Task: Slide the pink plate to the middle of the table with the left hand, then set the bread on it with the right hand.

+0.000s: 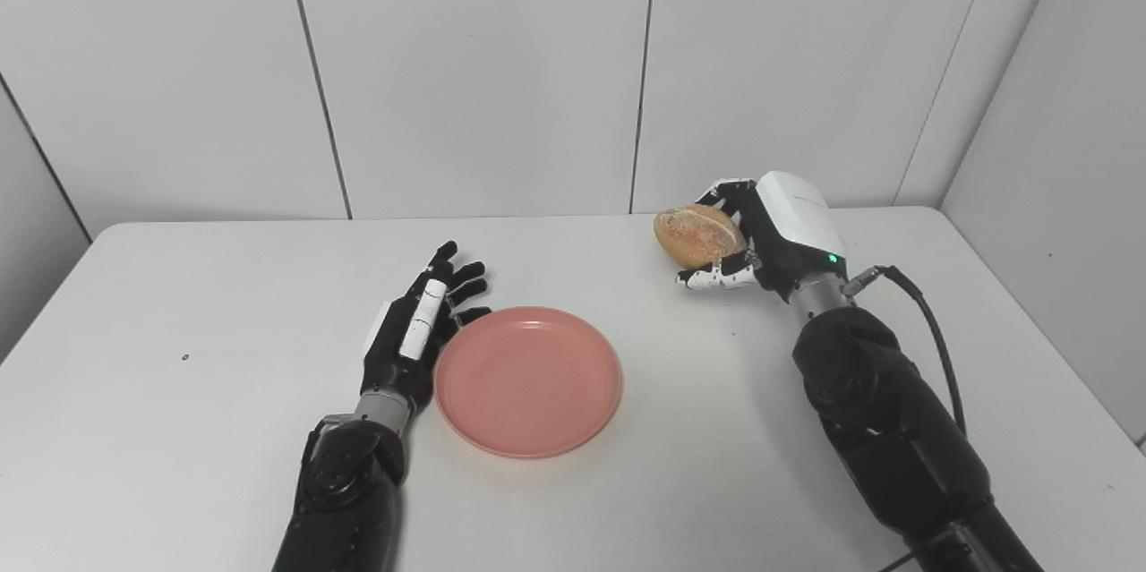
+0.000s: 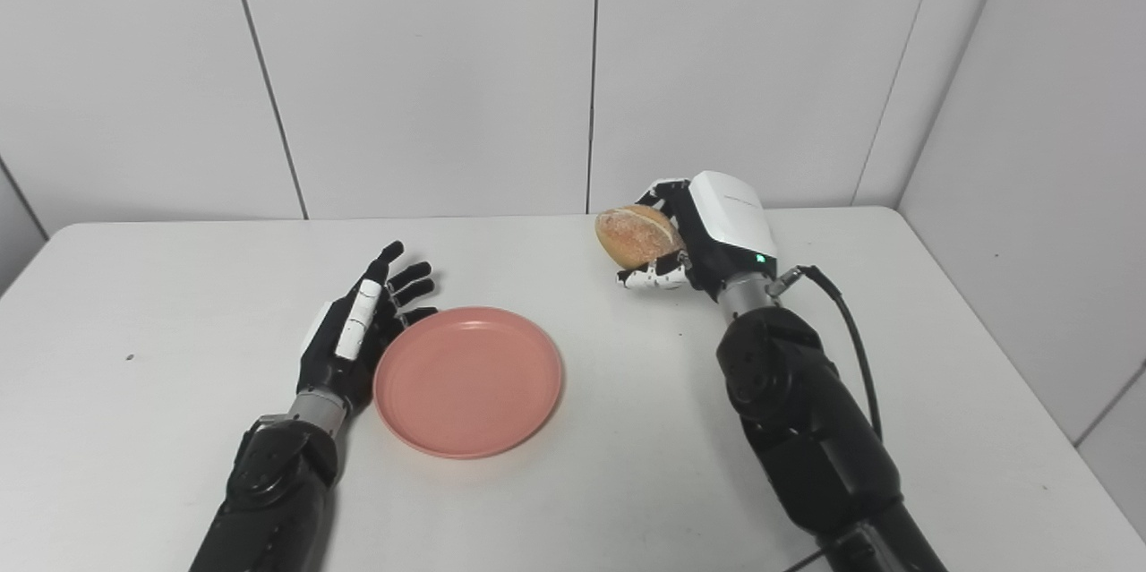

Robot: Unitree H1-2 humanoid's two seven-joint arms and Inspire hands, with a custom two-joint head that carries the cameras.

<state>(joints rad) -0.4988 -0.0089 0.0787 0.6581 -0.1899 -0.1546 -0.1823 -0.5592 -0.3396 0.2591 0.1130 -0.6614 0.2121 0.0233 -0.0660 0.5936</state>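
Note:
The pink plate [image 1: 528, 379] lies flat near the middle of the white table [image 1: 179, 429], with nothing on it. My left hand [image 1: 416, 330] rests at the plate's left rim, fingers spread and straight, open, touching or nearly touching the edge. A round brown bread roll [image 1: 698, 235] is held above the table at the back right. My right hand [image 1: 761, 241] is shut on the bread, fingers curled over its top and thumb under it, up and to the right of the plate.
Grey wall panels stand right behind the table's far edge. A black cable [image 1: 931, 330] loops off the right wrist. A small dark speck [image 1: 185, 357] marks the tabletop at the left.

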